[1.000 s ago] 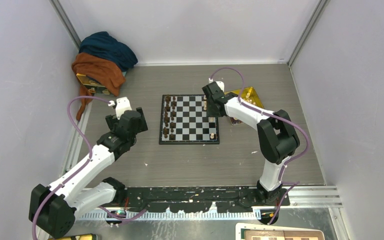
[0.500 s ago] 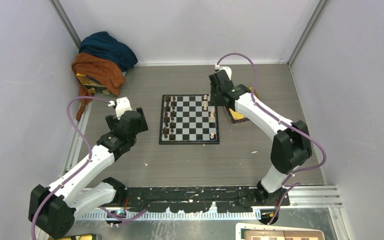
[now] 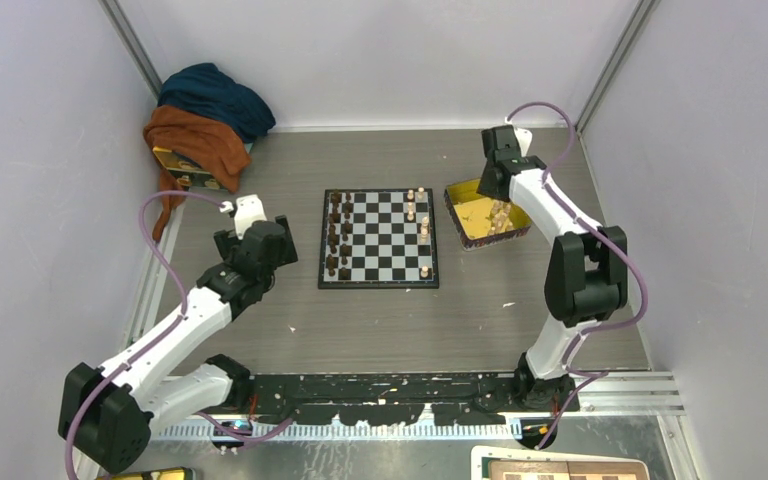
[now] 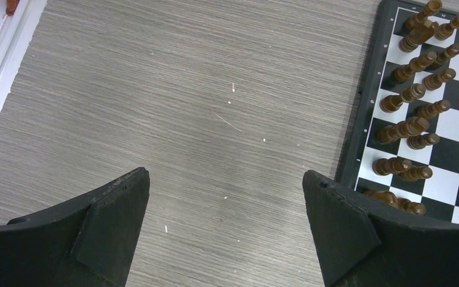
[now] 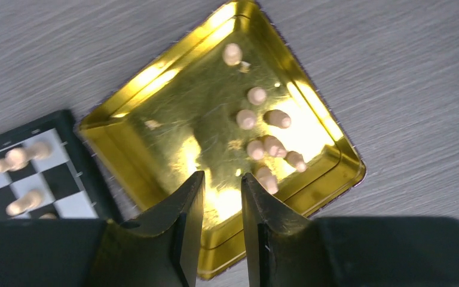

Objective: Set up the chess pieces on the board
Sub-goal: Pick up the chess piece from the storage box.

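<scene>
Left of the black-and-pale checked chessboard (image 3: 388, 256) the left jaws gape empty; right of it the narrowly parted, empty right jaws hover over tiny light-tan wooden chess pieces (image 5: 256, 95) crowded in a shiny yellow tray (image 5: 173, 113), so they could pinch only one at a time.

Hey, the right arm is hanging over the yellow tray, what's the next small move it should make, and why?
Probably lower the right gripper onto the nearest light-tan chess piece in the yellow tray and close on it. Its jaws are empty and slightly apart above the tray, where several pieces lie loose, and only a few stand on the board.
</scene>
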Motion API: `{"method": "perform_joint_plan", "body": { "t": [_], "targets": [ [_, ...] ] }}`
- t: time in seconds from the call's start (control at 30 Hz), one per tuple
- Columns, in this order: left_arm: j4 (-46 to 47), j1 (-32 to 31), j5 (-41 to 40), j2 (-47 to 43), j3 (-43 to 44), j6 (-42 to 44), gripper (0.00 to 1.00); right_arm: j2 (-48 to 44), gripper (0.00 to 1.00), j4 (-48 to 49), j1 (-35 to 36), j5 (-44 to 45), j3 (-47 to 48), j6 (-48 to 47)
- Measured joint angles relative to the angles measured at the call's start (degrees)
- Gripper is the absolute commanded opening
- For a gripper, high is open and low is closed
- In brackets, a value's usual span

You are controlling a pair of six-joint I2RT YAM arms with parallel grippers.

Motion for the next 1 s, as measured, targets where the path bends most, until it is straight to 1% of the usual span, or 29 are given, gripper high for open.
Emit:
{"method": "perform_joint_plan", "body": {
  "t": [0.1,0.27,0.67,1.0],
  "targets": [
    [0.02,0.0,0.0,0.61,0.0,0.02,1.0,3.04,0.35,0.15,-2.49,-0.13,0.02,0.42],
    [0.04,0.0,0.0,1.29,0.0,0.02,1.0,6.32,0.35,0.24,-3.82,-0.5,0.02,0.7],
    [0.09,0.0,0.0,2.93,0.0,-0.02,1.0,10.4,0.35,1.33,-6.49,-2.56,2.64,1.09],
    [0.09,-0.02,-0.02,3.67,0.0,-0.28,1.0,12.72,0.35,1.62,-7.13,-3.61,3.96,1.84]
  ]
}}
